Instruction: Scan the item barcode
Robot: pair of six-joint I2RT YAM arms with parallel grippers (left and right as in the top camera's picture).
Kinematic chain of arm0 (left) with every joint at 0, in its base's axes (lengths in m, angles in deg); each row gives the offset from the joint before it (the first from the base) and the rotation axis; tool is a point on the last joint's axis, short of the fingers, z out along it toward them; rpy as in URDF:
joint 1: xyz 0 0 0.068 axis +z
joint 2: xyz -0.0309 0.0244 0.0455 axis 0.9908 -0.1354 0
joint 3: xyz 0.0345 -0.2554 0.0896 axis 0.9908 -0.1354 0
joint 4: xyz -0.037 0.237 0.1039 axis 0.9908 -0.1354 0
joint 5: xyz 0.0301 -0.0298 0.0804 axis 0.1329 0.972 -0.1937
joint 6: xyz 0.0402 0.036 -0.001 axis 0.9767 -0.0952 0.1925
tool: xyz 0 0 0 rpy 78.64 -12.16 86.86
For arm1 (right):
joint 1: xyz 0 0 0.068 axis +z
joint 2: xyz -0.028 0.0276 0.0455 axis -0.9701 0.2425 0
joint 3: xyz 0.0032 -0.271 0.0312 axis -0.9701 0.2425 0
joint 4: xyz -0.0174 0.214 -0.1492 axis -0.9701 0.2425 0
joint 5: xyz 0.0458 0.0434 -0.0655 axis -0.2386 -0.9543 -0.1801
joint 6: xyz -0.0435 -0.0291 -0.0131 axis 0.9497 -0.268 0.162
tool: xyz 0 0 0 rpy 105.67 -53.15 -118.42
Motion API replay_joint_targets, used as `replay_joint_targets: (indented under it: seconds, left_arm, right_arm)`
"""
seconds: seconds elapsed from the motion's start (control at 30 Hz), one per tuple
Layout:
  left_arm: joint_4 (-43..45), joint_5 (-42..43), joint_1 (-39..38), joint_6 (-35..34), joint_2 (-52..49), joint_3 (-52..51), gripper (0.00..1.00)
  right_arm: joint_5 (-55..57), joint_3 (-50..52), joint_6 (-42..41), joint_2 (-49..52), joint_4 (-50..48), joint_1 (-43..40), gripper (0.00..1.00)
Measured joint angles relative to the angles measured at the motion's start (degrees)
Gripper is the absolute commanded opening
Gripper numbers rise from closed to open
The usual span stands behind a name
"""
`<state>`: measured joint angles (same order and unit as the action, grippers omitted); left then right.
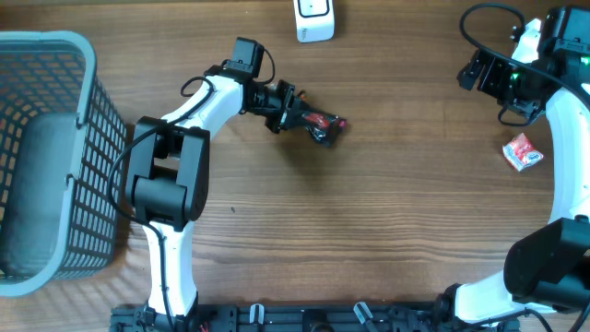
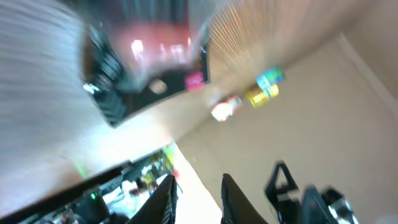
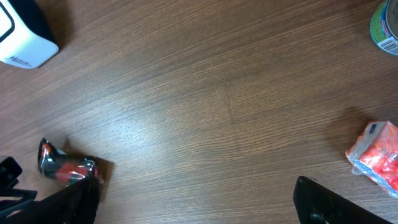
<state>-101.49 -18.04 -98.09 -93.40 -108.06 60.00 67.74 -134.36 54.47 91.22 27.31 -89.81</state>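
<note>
A small red and black packet [image 1: 324, 124] lies on the wooden table, left of centre, casting a shadow. My left gripper [image 1: 300, 114] is nearly shut near it, holding nothing. The same packet [image 3: 64, 168] shows at the lower left of the right wrist view. The left wrist view is blurred and tilted; its fingers [image 2: 168, 198] stand close together and the packet shows at the top there. The white scanner [image 1: 314, 19] stands at the table's far edge, also in the right wrist view [image 3: 22, 36]. My right gripper [image 1: 487, 77] hovers open at the far right, nothing between its fingers [image 3: 333, 202].
A red and white packet [image 1: 523, 152] lies on the table at the right, under the right arm. A can's edge [image 3: 388, 28] shows at the right wrist view's top right. A grey-blue mesh basket [image 1: 92, 175] fills the left side.
</note>
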Motion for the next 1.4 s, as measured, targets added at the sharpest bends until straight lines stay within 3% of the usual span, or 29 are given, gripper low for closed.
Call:
replay_joint_targets:
  seconds: [0.13,0.2,0.27,0.33,0.6,0.8,1.07,1.4]
  left_arm:
    - [1.25,2.93,0.00,-0.50,-0.02,0.02,0.30]
    - [1.33,2.86,0.00,-0.81,-0.02,0.02,0.47]
    - [1.25,1.70,0.00,-0.92,-0.02,0.02,0.53]
    - [0.44,-1.49,0.00,-0.11,-0.02,0.00,0.66]
    - [-4.02,-23.47,-2.27,13.51,0.17,-0.04,0.78]
    - [-4.57,-44.26,-9.73,21.22,3.93,-0.04,1.00]
    - [-3.50,-65.40,-17.90,23.30,4.17,-0.04,1.00]
    - [-3.28,-69.55,-16.31,17.14,4.17,-0.04,0.99]
  right_arm:
    - [0.00,0.00,0.02,0.00,0.00,0.00,1.00]
    - [0.07,0.00,0.02,0.00,0.00,0.00,1.00]
    - [0.17,0.00,0.02,0.00,0.02,0.00,1.00]
    - [0.20,0.00,0.02,0.00,0.02,0.00,1.00]
    - [0.39,0.31,0.02,0.00,-0.98,0.00,1.00]
    - [0.39,1.60,0.02,0.04,-1.33,0.00,1.00]
    - [0.39,1.62,0.02,0.04,-0.81,0.00,1.00]
    - [0.39,1.62,0.02,0.04,-0.42,0.00,1.00]
